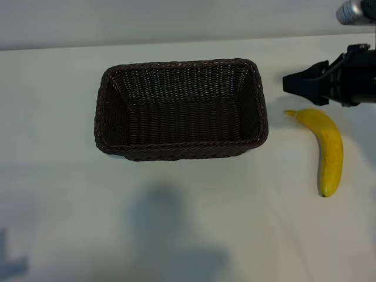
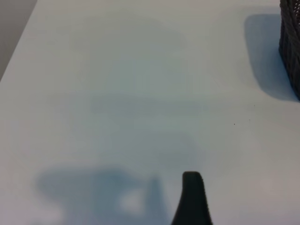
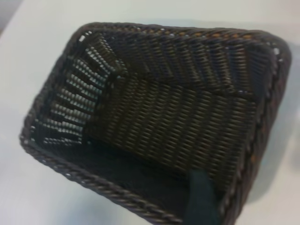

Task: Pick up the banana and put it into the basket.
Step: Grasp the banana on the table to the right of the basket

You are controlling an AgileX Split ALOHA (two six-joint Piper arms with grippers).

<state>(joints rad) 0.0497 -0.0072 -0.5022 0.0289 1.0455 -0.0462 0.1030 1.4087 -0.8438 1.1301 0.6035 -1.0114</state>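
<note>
At centre-left on the white counter [image 1: 59, 194]: the basket [image 1: 181, 150], long axis across the view. Just right of it, the banana [image 1: 330, 150], flat on the counter, long axis front to back, stem toward the basket's far corner. Above the stem, the right hand [image 1: 289, 83], jaws apart, gripping nothing; left hand [image 2: 192, 199] out of the exterior view, jaws apart, nothing between them.

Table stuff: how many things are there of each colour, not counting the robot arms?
Yellow: 1, the smooth curved yellow banana, lying on the white table beside the basket.
Dark brown: 1, the rectangular woven wicker basket, nothing inside it.
Total: 2
</note>
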